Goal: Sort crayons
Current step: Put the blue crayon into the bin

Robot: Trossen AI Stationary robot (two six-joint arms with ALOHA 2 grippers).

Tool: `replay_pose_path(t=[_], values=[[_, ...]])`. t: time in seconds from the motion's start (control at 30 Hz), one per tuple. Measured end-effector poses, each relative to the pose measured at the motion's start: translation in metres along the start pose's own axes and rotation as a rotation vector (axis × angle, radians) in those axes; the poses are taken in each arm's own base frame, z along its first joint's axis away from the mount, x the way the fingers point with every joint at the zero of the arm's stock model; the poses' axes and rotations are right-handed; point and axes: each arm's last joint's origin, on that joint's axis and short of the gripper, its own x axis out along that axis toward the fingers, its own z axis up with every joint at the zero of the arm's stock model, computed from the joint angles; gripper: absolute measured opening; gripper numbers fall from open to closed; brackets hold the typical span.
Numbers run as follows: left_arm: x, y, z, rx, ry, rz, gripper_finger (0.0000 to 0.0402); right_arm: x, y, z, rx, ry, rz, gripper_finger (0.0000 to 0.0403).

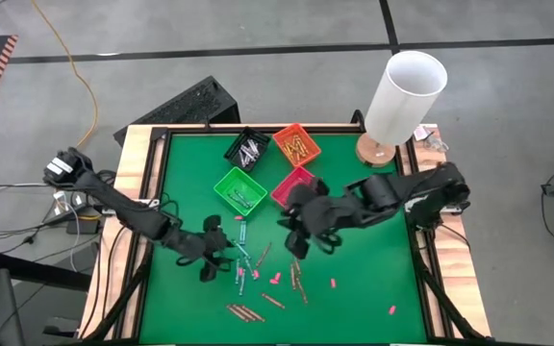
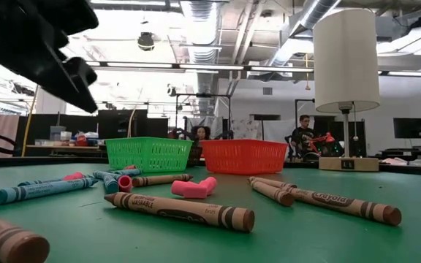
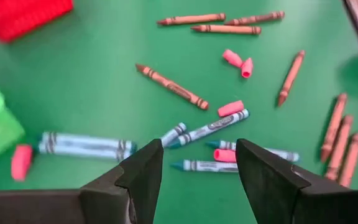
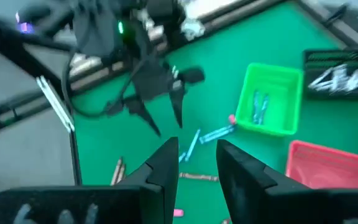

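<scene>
Left wrist view: left end effector (image 3: 197, 171) open, empty, above blue crayons (image 3: 209, 129).

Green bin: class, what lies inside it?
The green bin holds a few blue crayons, seen from above. In the low view its mesh wall hides them, so an exact count is uncertain.

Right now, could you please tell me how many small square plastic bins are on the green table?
4: black bin and orange bin side by side near the far edge; green bin and red bin just nearer the table's middle. None seems hidden.
</scene>
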Motion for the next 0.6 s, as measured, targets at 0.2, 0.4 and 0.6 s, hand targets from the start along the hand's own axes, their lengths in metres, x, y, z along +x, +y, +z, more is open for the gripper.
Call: replay_pose_path(t=[0.2, 0.4, 0.6], values=[[0.019, 0.010, 0.010, 0.231, 0.063, -0.021, 0.0192, -0.019, 0.000, -0.003, 0.005, -0.014, 0.003, 0.0130], [0.048, 0.020, 0.009, 0.391, 0.171, -0.057, 0.0192, -0.018, 0.004, -0.008, -0.003, 0.008, 0.004, 0.0130], [0.075, 0.027, 0.004, 0.509, 0.277, -0.057, 0.0192, -0.015, 0.005, -0.011, 0.012, 0.026, 0.000, 0.0130]])
